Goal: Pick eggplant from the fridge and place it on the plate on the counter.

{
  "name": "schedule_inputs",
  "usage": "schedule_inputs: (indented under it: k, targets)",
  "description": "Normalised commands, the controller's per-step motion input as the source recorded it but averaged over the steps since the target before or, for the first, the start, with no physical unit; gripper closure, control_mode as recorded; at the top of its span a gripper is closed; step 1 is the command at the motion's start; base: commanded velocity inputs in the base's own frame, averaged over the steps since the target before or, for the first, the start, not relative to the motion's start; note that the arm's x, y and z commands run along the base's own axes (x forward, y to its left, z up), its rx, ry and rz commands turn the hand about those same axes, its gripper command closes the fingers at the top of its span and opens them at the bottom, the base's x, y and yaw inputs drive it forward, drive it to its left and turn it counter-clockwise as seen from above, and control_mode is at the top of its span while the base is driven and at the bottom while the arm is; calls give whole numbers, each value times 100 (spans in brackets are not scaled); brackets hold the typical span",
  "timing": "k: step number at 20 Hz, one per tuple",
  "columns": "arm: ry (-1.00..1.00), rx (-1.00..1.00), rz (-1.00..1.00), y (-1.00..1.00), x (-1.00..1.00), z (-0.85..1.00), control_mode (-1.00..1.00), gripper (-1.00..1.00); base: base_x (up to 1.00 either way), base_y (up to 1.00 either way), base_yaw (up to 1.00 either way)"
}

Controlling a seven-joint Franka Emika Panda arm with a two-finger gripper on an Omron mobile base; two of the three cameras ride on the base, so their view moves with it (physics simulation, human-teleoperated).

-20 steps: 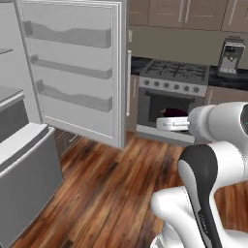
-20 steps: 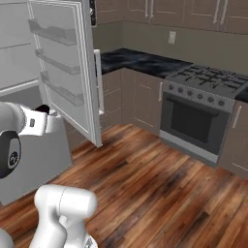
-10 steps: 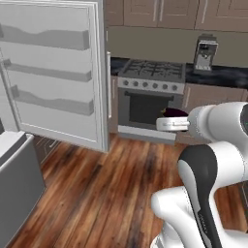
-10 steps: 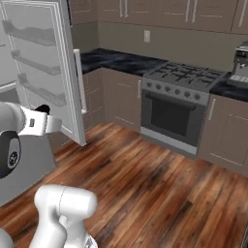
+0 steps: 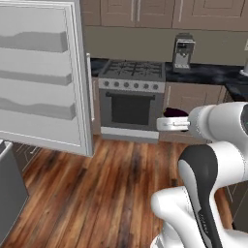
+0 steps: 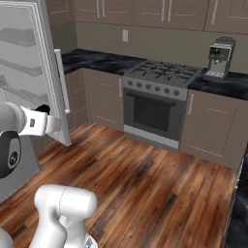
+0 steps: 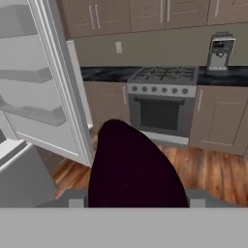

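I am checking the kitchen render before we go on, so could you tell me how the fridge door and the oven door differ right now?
The fridge door stands swung wide open, its inner shelves showing; the oven door is shut. The fridge door is tall and pale grey; the oven door is low, with a dark window. The fridge door's handle runs upright, the oven door's across its top. Both are grey.

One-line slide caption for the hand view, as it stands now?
Gripper shut on the dark eggplant, facing the stove, with the open fridge door alongside.
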Motion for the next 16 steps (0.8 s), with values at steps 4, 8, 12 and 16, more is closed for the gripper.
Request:
schedule_inputs:
  k: [4,8,12,16]
  targets:
    - [0,0,0,0,0,0,100,100,21,-23,-20]
    - [0,0,0,0,0,0,100,100,37,-24,-15]
    - [0,0,0,0,0,0,100,100,42,-30,-13]
    - [0,0,0,0,0,0,100,100,44,-36,-12]
